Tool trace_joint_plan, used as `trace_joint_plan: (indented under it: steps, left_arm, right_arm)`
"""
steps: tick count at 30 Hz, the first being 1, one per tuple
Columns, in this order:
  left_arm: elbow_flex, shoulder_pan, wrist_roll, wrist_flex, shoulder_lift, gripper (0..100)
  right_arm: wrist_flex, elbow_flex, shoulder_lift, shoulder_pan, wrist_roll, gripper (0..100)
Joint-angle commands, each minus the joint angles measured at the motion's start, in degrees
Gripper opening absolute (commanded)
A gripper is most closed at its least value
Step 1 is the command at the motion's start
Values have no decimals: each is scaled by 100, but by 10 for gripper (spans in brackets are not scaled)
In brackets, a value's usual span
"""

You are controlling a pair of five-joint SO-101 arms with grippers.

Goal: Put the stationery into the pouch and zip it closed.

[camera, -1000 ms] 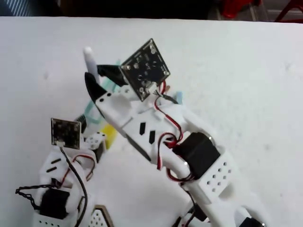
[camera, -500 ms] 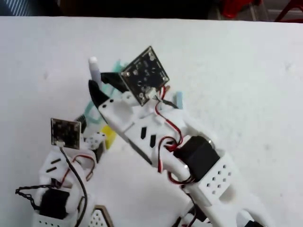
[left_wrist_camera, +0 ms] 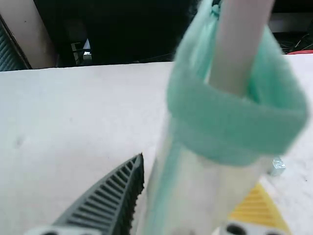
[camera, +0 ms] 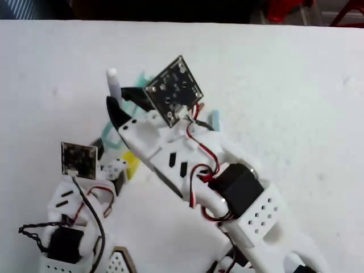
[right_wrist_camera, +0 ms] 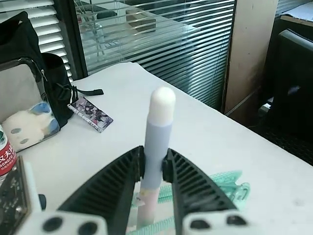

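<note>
Upright stick [right_wrist_camera: 159,122] gripped in right claw [right_wrist_camera: 154,152], lower end inside pouch [left_wrist_camera: 234,132] mouth.

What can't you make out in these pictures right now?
Teal mesh pouch: high view, largely covered by the right arm; its zip is hidden.
Inside the pouch: left wrist view, blurred, rim blocks it.
Pale blue white-capped stick: right wrist view, lower end hidden by the pouch.
</note>
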Motion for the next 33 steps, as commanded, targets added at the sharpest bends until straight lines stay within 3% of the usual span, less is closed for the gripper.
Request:
trace_joint_plan:
  steps: [1,7,33]
  left_arm:
    - [-88,48,35,18,-13,264]
    - [-88,48,35,18,-13,264]
    - [-88,40,35,35,-13,264]
  right_arm:
    - [22,-44,-145,40,70,48]
    - [101,-70,-154,40,70,217]
    - [251,-334,-207,207,70,194]
